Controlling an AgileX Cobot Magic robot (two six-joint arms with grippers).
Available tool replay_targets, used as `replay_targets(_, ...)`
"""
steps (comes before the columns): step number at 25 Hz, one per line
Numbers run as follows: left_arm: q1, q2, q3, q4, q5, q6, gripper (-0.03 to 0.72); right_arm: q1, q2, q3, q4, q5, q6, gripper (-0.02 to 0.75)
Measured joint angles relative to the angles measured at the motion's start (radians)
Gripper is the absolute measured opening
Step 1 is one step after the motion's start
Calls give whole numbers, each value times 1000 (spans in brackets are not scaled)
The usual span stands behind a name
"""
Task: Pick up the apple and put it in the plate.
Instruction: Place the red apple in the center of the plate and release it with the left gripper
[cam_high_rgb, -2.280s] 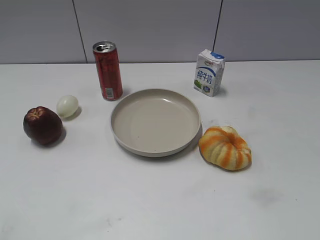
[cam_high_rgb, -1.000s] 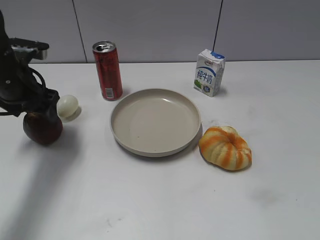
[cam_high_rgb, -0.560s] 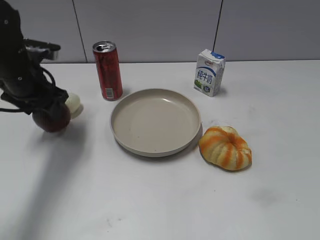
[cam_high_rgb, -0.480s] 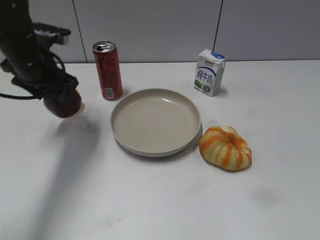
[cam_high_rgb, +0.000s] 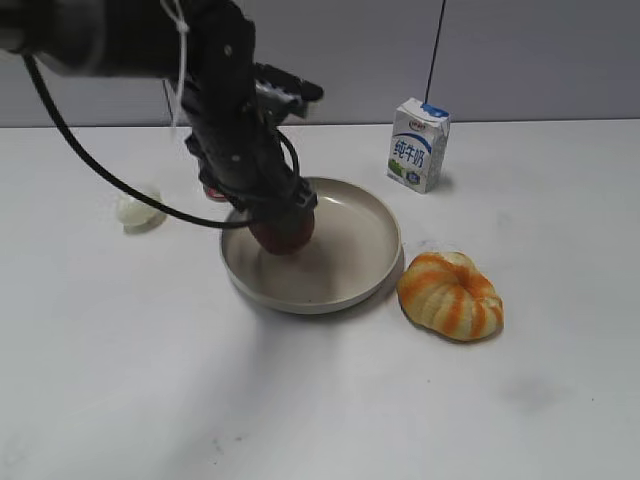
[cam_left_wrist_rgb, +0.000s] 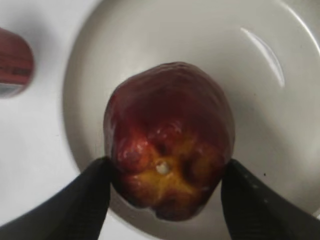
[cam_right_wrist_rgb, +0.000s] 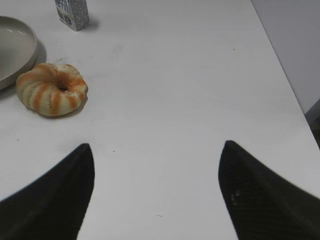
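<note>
Exterior view, left to right: a pale egg-shaped thing (cam_high_rgb: 137, 208) lies on the surface (cam_high_rgb: 320, 400); next we see the left hand (cam_high_rgb: 283, 222) clamped on the apple (cam_high_rgb: 284, 232), held over the left part of the plate (cam_high_rgb: 365, 270), contact unclear. A striped bread roll lies just beside the rim. The right hand (cam_right_wrist_rgb: 155, 185) hangs spread and empty, well apart. Risk, as we judge it: released from height, the round apple could roll over the shallow rim.

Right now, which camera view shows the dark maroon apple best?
The left wrist view: the dark maroon apple fills the picture between the jaws, over the beige round plate. The exterior view shows it partly hidden by the arm; the right wrist view shows none.
</note>
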Motion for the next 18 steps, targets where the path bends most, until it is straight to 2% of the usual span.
replay_targets(4, -10, 34, -3, -16, 8, 0, 507, 0, 0, 0, 0, 0, 0, 585)
replay_targets(8, -10, 14, -34, -24, 36, 0, 641, 0, 0, 0, 0, 0, 0, 585)
replay_targets(12, 6, -66, -97, -26, 98, 0, 634, 0, 0, 0, 0, 0, 0, 585)
replay_targets(14, 41, -121, -106, -15, 139, -3, 630, 0, 0, 0, 0, 0, 0, 585)
replay_targets(16, 107, -169, -109, 14, 203, -15, 627, 0, 0, 0, 0, 0, 0, 585)
replay_targets(18, 212, -198, -110, 35, 292, -22, 622, 0, 0, 0, 0, 0, 0, 585)
